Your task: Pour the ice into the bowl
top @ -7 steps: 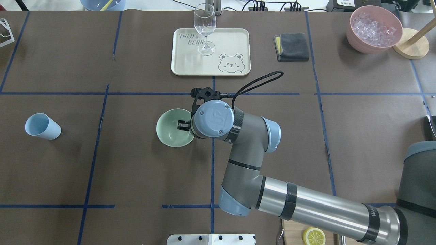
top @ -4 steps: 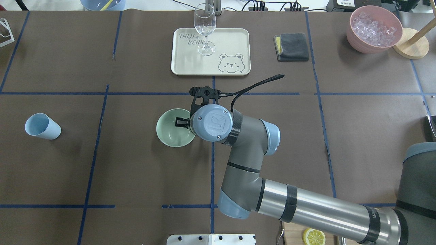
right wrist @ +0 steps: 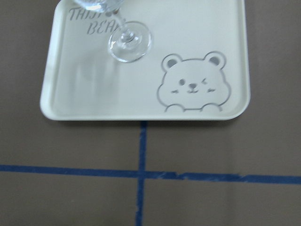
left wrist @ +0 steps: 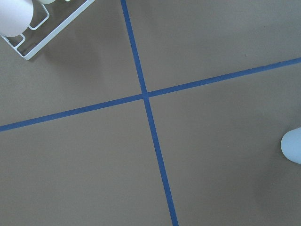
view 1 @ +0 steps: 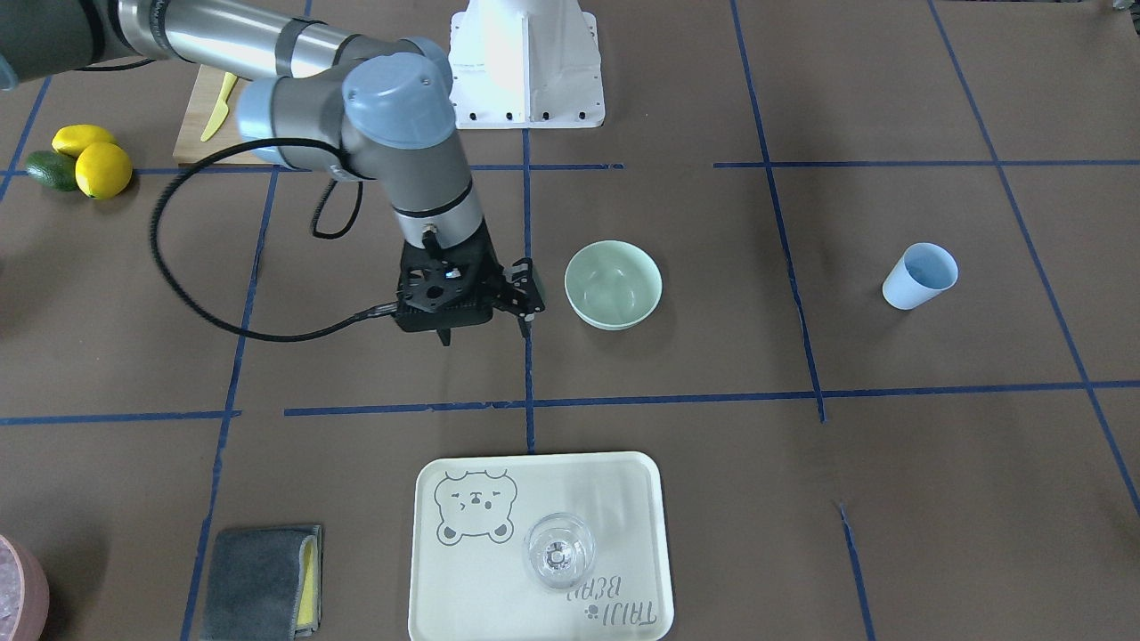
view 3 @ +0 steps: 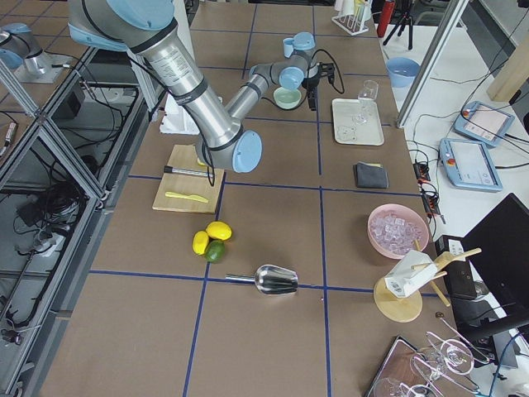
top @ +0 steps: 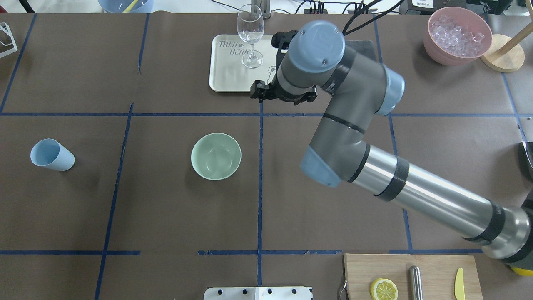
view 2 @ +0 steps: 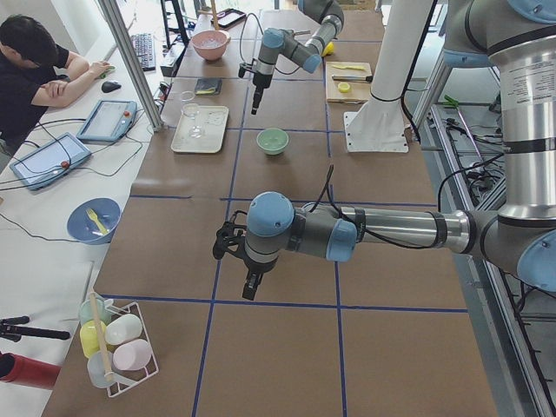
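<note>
The pale mint-green bowl (top: 216, 156) stands near the table's middle and also shows in the front view (view 1: 614, 285). A faint glassy patch lies at its bottom; I cannot tell whether it is ice. No clear cubes show anywhere else apart from the pink container's ice. My right gripper (view 1: 484, 331) is open and empty. It hangs high above the table, apart from the bowl, on the tray side near a blue tape crossing. My left gripper (view 2: 250, 288) shows only in the exterior left view, high over bare table; it is open.
A blue cup (top: 52, 154) sits far left of the bowl. A cream tray (top: 227, 81) with a wine glass (top: 250, 35) lies at the far side. A pink container of ice (top: 458, 35) is at the far right. A cutting board (top: 412, 277) lies at the near edge.
My right gripper was at the bowl's right rim. It has lifted off and swung away toward the tray. The bowl has stayed in place.
</note>
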Tool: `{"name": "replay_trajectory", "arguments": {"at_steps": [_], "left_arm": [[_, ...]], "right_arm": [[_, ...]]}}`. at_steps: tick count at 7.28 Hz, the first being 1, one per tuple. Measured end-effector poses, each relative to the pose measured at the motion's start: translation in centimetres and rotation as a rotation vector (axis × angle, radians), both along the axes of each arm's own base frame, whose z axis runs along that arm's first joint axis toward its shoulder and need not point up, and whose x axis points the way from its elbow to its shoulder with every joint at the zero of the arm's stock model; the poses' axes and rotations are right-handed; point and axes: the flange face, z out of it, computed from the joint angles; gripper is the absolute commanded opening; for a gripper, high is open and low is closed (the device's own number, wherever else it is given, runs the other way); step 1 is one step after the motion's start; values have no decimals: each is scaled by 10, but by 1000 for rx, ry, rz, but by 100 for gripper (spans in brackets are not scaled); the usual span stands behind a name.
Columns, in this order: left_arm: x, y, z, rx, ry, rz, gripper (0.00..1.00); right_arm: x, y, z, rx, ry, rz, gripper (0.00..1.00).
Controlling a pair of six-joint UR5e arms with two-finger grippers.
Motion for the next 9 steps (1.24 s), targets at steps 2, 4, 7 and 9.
{"name": "replay_trajectory", "arguments": {"at_steps": [2, 4, 7, 9], "left_arm": [[2, -10, -20, 145, -5, 2, 100], [3, -17, -35, 357, -11, 3, 100], [15, -13, -67, 575, 135, -12, 100], [64, 2, -75, 615, 214, -112, 100]], "right_arm": [[117, -56, 68, 63, 56, -109, 100], [255, -94, 172, 172, 120, -243, 100], [397, -89, 305, 251, 159, -360, 100], [416, -76, 336, 243, 167, -374, 100]]}}
